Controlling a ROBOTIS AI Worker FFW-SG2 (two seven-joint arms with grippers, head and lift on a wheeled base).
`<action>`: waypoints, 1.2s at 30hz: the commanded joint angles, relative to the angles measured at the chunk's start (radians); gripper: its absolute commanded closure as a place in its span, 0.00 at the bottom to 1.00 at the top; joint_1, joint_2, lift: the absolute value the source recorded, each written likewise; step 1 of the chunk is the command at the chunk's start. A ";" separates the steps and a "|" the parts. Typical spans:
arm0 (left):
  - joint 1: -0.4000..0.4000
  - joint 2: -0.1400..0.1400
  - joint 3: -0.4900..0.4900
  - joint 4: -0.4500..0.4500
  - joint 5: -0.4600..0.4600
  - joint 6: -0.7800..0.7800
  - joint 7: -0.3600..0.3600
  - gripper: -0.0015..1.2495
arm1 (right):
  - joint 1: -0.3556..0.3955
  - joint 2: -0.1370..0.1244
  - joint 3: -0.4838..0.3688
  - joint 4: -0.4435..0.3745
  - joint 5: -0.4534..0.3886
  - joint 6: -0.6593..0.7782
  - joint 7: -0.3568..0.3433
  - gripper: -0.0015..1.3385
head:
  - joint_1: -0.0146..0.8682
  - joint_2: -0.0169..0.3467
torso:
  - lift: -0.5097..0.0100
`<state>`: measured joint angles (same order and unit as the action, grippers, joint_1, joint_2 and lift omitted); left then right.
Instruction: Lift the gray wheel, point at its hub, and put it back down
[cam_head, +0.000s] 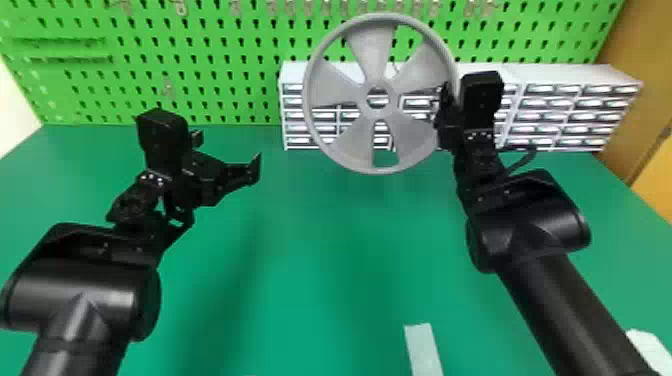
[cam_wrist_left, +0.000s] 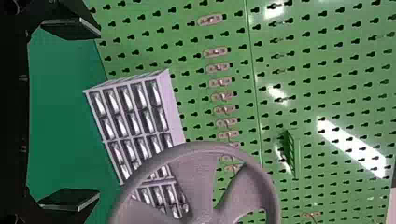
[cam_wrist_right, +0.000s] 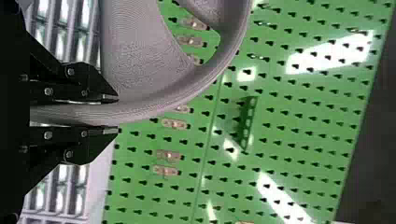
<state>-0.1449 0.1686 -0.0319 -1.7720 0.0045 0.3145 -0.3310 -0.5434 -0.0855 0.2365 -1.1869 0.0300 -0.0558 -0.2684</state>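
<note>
No readable text, labels, brands, numbers or signs on anything in view. Drawer units and pegboard: nothing legible. Same for both black arms.

Here's the bench, the pegboard rising behind its back edge with hooks on it, and the drawer cabinets running side by side before the board, from around mid-edge towards the right back corner. Up over the bench, the wheel is upright in the jaws of the right gripper, before the cabinets' left part, and down at the near side lies a strip, with a cut-off object farther right, past the right arm.
</note>
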 joint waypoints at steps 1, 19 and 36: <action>0.015 0.000 0.000 -0.017 0.003 0.012 -0.005 0.07 | -0.009 0.004 -0.005 0.032 0.044 -0.087 0.000 0.97 | 0.80 0.18 | 0.81; 0.113 0.000 0.000 -0.173 0.072 0.124 -0.057 0.08 | -0.050 0.007 0.018 0.164 0.105 -0.354 -0.049 0.97 | 0.80 0.18 | 0.81; 0.114 0.014 -0.031 -0.259 0.166 0.130 -0.100 0.62 | -0.059 -0.004 0.032 0.164 0.105 -0.354 -0.049 0.97 | 0.80 0.18 | 0.81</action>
<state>-0.0236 0.1743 -0.0536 -2.0286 0.1329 0.4406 -0.4203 -0.5979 -0.0868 0.2626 -1.0231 0.1350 -0.4096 -0.3175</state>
